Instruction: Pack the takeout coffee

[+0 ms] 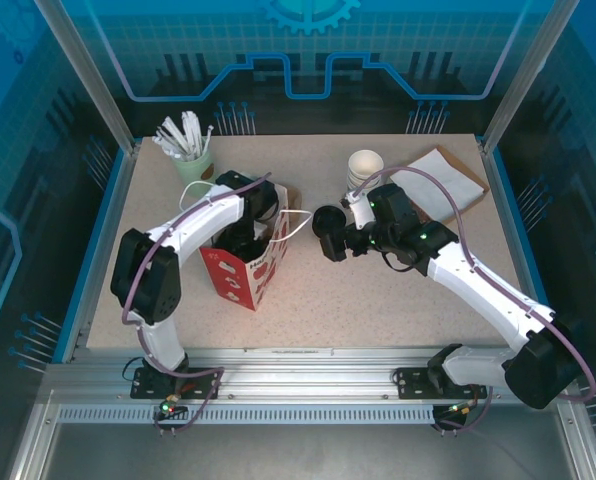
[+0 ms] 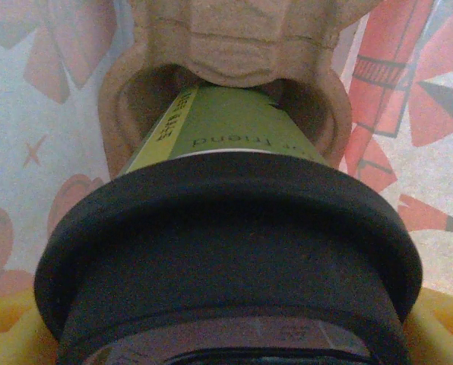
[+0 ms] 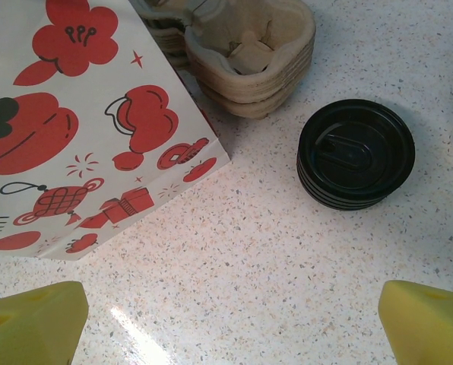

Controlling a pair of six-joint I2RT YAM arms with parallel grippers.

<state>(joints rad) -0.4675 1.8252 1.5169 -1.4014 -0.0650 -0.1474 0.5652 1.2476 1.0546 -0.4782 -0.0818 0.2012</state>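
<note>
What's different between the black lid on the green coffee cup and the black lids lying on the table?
The lid on the cup is single and caps the green cup; the loose lids form a stack with no cup beneath. The lid on the cup is inside the paper bag, where the cup sits in a cardboard carrier; the loose lids lie outside it on the table. Both are round and black.

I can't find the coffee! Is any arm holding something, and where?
The left gripper seems to hold the takeout coffee by its black lid; right gripper holds nothing.
</note>
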